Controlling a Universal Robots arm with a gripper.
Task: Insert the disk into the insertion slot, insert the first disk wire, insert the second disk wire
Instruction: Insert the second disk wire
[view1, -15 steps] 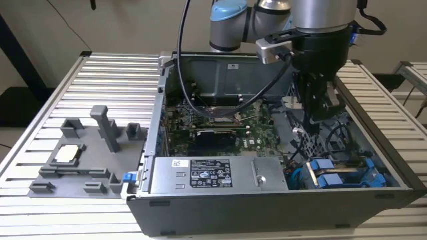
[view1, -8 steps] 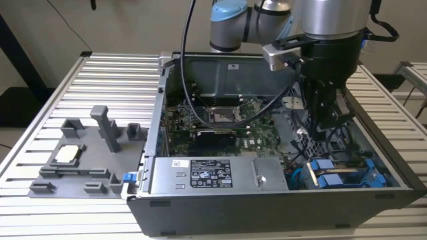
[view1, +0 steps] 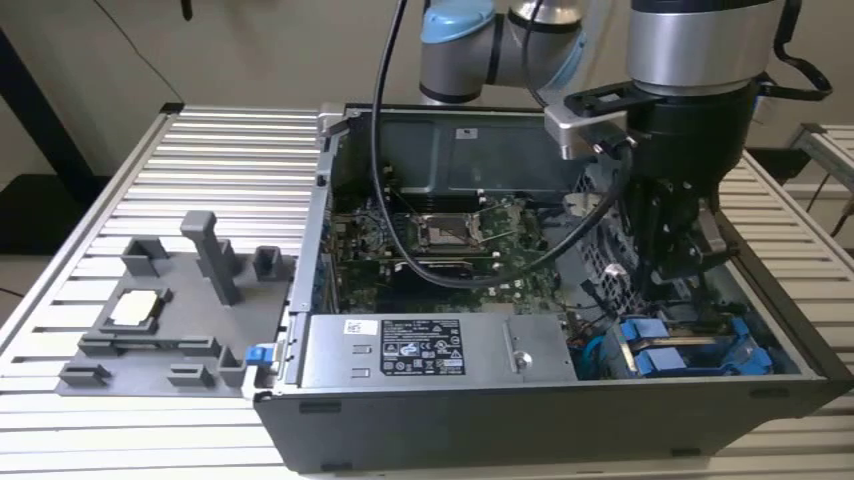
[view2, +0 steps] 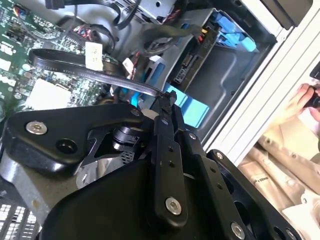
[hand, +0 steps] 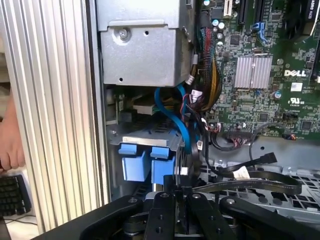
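The disk (view1: 663, 358) sits inside the insertion slot (view1: 747, 352) at the near corner of the open computer case on the exterior view's right; its blue end tabs (hand: 135, 162) face outward. In the second wrist view the disk's connector edge (view2: 192, 55) shows within the blue frame. My gripper (view1: 674, 272) reaches down into the case just above the disk. Its black fingers (view2: 167, 107) are shut on the end of a flat black disk wire (view2: 100, 75) with a white tag. That wire (hand: 250, 186) trails away across the case floor from the gripper (hand: 182, 190).
Beside the disk lies a grey power supply box (view1: 420, 345), with the motherboard (view1: 441, 240) behind it. Bundled blue and black cables (hand: 187, 125) hang beside the disk. A grey fixture tray (view1: 160, 310) lies on the slatted table at the exterior view's left. A person's hand (hand: 10, 140) rests outside the case wall.
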